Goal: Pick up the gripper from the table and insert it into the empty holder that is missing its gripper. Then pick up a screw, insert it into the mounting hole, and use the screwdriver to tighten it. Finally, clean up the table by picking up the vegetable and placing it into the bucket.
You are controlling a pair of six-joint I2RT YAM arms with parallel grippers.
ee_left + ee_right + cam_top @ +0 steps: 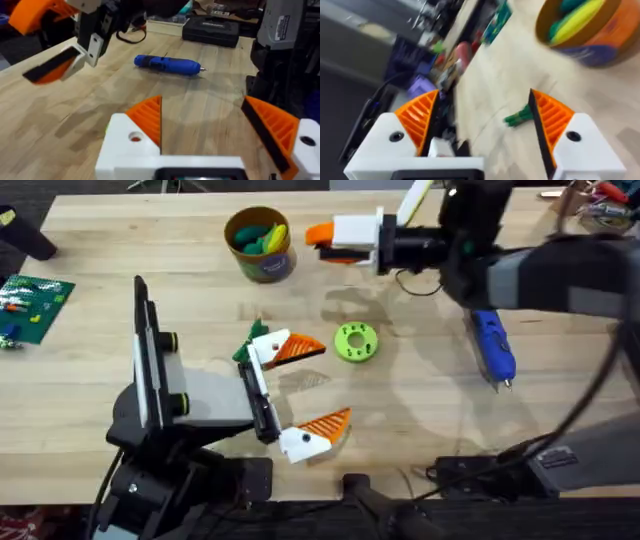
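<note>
Pale wooden table point(420, 420), seen from overhead: the orange-brown bucket point(262, 262) stands at the far side with green and yellow vegetables inside. My right gripper point(322, 240) hovers just beside the bucket, spread and empty. Nearer me than the bucket, my left gripper point(310, 388) has both orange fingers point(300, 348) seated on the black bar point(258, 395). A green sprig point(248, 345) lies on the table below the finger closer to the bucket. The blue screwdriver point(493, 347) lies well to the bucket's right, beyond a green ring point(356, 342).

Left wrist: my left gripper point(210, 130) is open and empty. The screwdriver point(167, 64) rests flat ahead, and the right gripper point(45, 42) hangs above the table.

Right wrist: my right gripper point(480, 125) is spread with nothing between the pads. The bucket point(615, 30) sits just beyond, and the sprig point(520, 116) lies on the wood, nearer than the bucket.

I judge tidying is the step in hand. I should come down straight over the sprig, keep clear of the neighbouring finger, pinch its middle, and let go only once I'm above the bucket's rim.
</note>
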